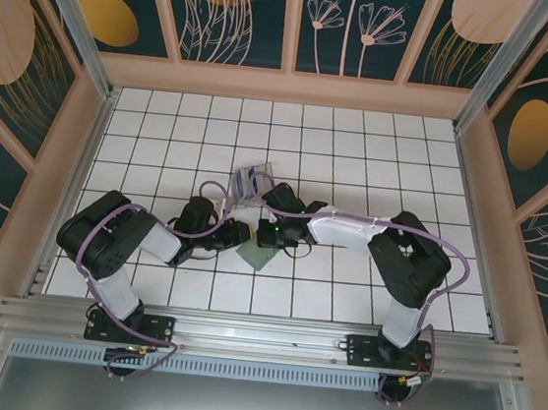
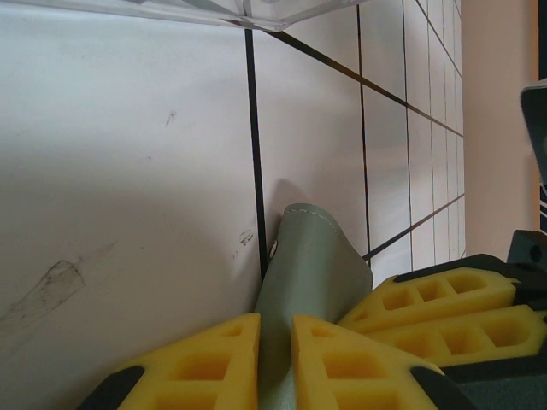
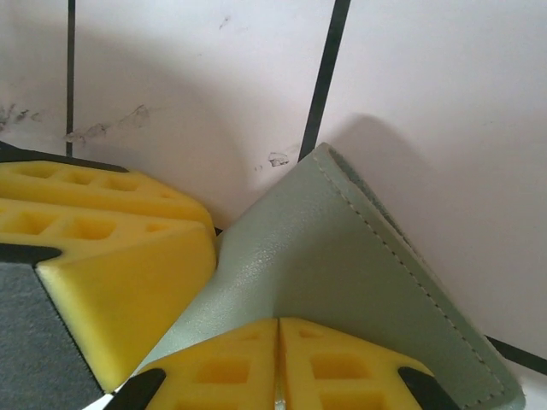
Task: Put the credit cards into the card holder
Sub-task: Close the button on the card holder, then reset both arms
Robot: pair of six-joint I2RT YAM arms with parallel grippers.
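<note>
The card holder (image 1: 258, 258), a sage-green wallet, stands partly unfolded on the white tiles between both arms. My left gripper (image 1: 244, 237) is shut on one flap; in the left wrist view the green leather (image 2: 312, 256) rises between its yellow fingertips (image 2: 275, 359). My right gripper (image 1: 265, 234) comes from the opposite side, its jaws (image 3: 279, 367) pressed together on a thin layer at the wallet's fold (image 3: 342, 265). The two grippers nearly touch: the right one's fingers (image 2: 444, 299) show in the left wrist view, the left one's fingers (image 3: 111, 239) in the right wrist view. The credit cards are in the clear plastic box.
A clear plastic box (image 1: 252, 181) sits just behind the grippers, its edge (image 2: 214, 10) close above the wallet in the left wrist view. Dark patterned walls and aluminium posts (image 1: 72, 19) ring the tiled floor (image 1: 378, 158). A metal rail (image 1: 259, 337) runs along the front.
</note>
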